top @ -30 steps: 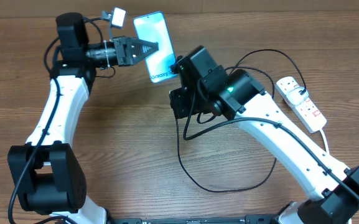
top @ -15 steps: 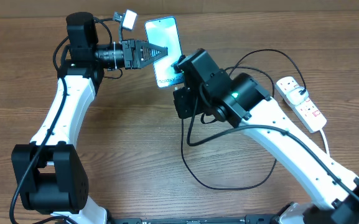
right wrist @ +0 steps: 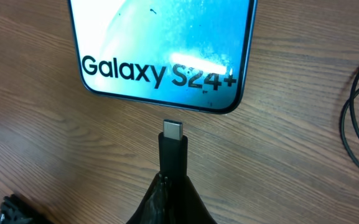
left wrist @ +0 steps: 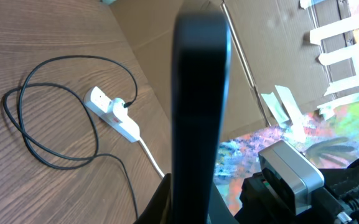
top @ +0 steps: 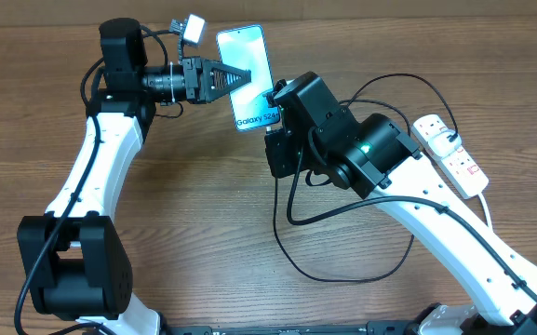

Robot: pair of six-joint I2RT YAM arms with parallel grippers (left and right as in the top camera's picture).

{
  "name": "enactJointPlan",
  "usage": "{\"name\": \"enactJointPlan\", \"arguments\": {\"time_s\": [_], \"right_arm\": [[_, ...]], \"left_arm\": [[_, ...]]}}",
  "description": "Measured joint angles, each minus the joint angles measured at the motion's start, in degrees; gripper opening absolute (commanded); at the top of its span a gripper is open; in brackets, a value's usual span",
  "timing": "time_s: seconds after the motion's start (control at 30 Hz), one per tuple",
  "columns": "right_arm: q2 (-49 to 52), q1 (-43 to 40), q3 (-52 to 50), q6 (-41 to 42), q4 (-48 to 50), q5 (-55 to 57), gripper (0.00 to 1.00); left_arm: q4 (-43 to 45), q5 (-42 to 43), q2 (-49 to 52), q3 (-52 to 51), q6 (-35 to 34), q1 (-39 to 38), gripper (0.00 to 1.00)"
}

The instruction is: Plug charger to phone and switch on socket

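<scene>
The phone (top: 249,70) has a blue-teal screen reading "Galaxy S24+" and is held off the table. My left gripper (top: 235,76) is shut on its left edge; in the left wrist view the phone shows as a dark slab (left wrist: 198,112) between the fingers. My right gripper (right wrist: 172,186) is shut on the charger's black connector (right wrist: 172,146), whose metal tip sits just below the phone's bottom edge (right wrist: 167,62), apart from it. The charger cable (top: 342,270) loops over the table. The white socket strip (top: 449,154) lies at the right, also in the left wrist view (left wrist: 112,113).
The black cable's loops (left wrist: 55,124) lie between the arms and the socket. A thick white cord (top: 485,207) runs from the strip toward the front right. Cardboard and clutter (left wrist: 303,74) stand beyond the table's far edge.
The left arm carried the phone rightward, then held it. The right arm with the connector shifted right and closer under the phone's bottom edge.
</scene>
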Motion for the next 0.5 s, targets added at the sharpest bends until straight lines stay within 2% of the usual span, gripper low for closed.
{"name": "enactJointPlan", "arguments": {"time_s": [0.5], "right_arm": [[0.00,0.00,0.00,0.76,0.00,-0.07,0.04]], "left_arm": [[3.85,-0.04,0.00,0.00,-1.62,-0.55,0.04]]}}
